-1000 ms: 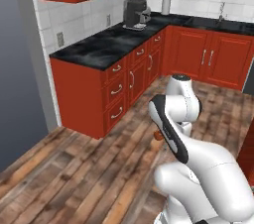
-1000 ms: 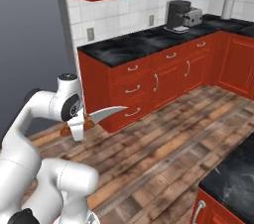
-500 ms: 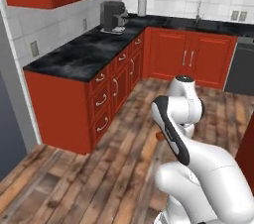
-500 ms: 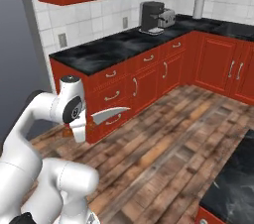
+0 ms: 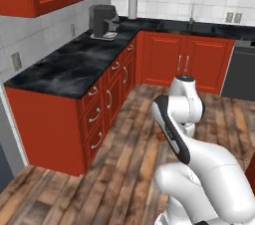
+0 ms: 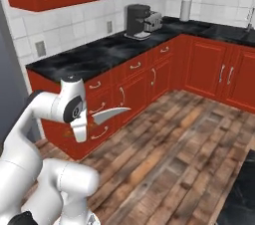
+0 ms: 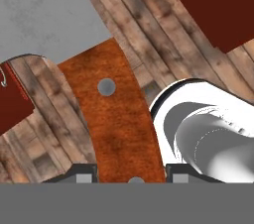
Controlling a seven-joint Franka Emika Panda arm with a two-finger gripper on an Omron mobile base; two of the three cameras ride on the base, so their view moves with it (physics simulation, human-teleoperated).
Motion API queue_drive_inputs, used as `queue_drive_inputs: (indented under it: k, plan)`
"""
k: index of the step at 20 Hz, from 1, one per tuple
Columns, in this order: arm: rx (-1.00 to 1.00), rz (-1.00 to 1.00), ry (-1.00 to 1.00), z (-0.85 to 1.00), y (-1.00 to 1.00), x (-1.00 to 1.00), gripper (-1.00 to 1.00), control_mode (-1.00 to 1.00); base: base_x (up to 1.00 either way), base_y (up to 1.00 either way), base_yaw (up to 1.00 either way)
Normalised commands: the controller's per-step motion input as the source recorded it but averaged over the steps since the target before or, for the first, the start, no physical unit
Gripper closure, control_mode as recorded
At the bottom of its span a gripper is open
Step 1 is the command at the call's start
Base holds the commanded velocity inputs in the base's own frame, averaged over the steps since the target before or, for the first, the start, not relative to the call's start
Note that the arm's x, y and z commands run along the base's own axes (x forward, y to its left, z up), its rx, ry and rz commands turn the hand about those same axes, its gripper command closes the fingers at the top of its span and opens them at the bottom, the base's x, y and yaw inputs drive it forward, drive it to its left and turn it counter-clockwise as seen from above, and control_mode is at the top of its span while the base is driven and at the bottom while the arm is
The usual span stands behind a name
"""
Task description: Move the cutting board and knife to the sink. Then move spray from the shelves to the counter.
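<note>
the gripper [image 7: 130, 177] pinches the knife [image 6: 110, 115] by its reddish-brown handle, carried above the wood floor [image 6: 169, 139]. it looks light, rigid and slick; the riveted handle is the safe hold, blade jutting sideways.

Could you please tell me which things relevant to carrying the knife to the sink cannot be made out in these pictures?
- Knife handle: in the right base view the gripper and wrist cover it; in the hand view the top edge cuts off the blade.
- Sink basin: in the left base view just the faucet is visible, too small and distant.
- Fingers: just the tips show, at the handle's sides; contact is unclear.
</note>
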Motion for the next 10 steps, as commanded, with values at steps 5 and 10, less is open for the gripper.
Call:
queue_drive_inputs:
  k: [5, 10]
  plan:
    - [0.00, 0.00, 0.00, 0.00, 0.00, 0.00, 1.00, 1.00, 0.61, 0.06, -0.38]
    - [0.00, 0.00, 0.00, 0.00, 0.00, 0.00, 1.00, 1.00, 0.64, 0.09, -0.36]
